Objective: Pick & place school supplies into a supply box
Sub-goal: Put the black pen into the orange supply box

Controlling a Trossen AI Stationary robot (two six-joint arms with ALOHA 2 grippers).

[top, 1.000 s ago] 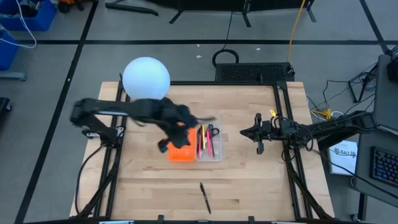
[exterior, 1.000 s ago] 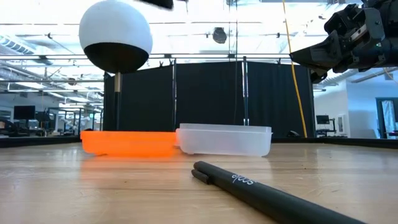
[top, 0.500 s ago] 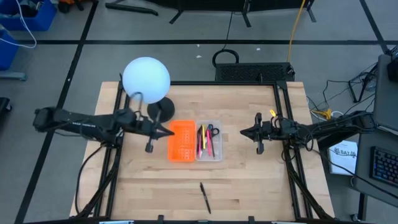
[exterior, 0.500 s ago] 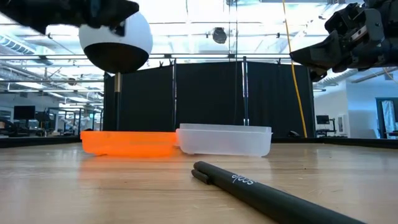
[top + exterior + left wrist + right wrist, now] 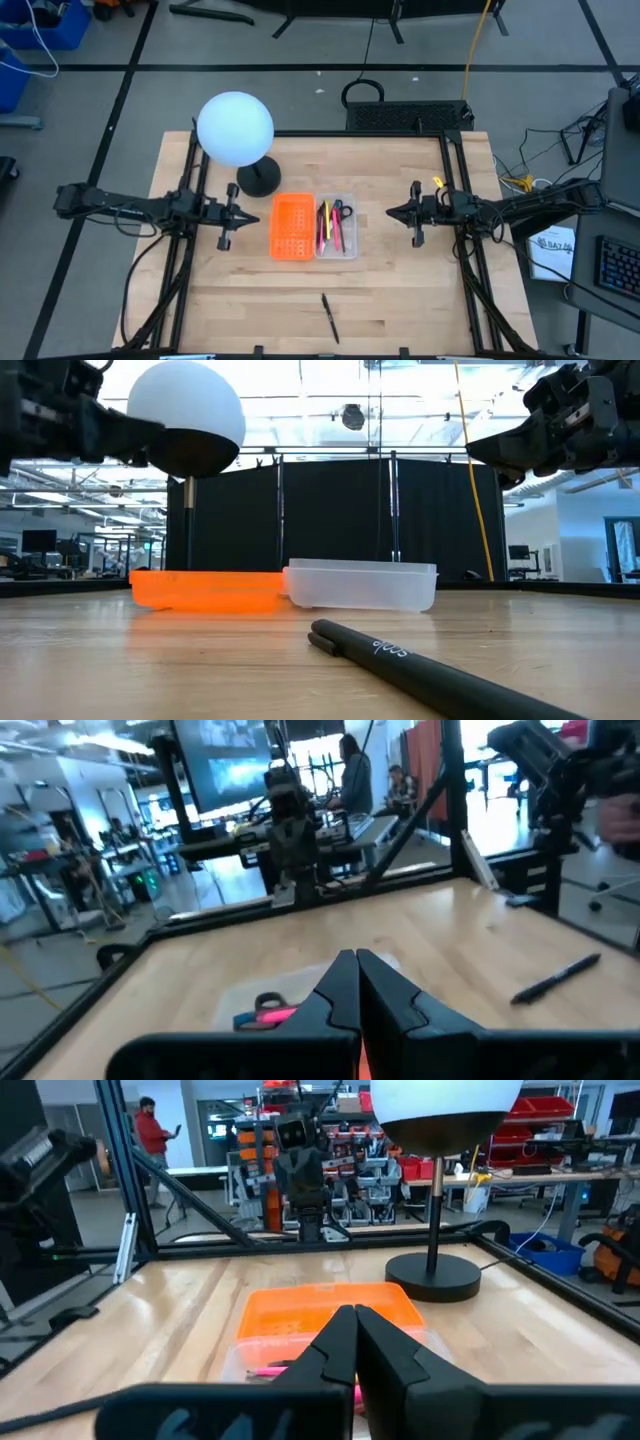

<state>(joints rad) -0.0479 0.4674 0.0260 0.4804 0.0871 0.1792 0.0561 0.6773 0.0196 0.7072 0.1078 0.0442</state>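
Observation:
The clear supply box (image 5: 337, 256) sits mid-table, its bottom on the wood. Inside lie black-handled scissors (image 5: 340, 211) and pink-red and yellow pens (image 5: 326, 228). A black pen (image 5: 329, 317) lies flat on the table near the near edge, also in the low view (image 5: 430, 670). My left gripper (image 5: 250, 216) hovers shut, left of the box and of the orange piece, holding nothing; its wrist view shows the fingers (image 5: 356, 960) closed together. My right gripper (image 5: 390, 212) hovers shut, right of the box, fingers (image 5: 354, 1318) together, empty.
An orange perforated piece (image 5: 291, 227) lies against the box's left side. A lamp with a white globe (image 5: 235, 128) stands on a dark round base (image 5: 259, 179) at the far left of the table. Bare wood lies on both sides of the black pen.
My left arm has drawn back from above the orange piece toward the table's left edge, and its gripper now hovers left of that piece. The box, its contents, the black pen and my right arm have stayed where they were.

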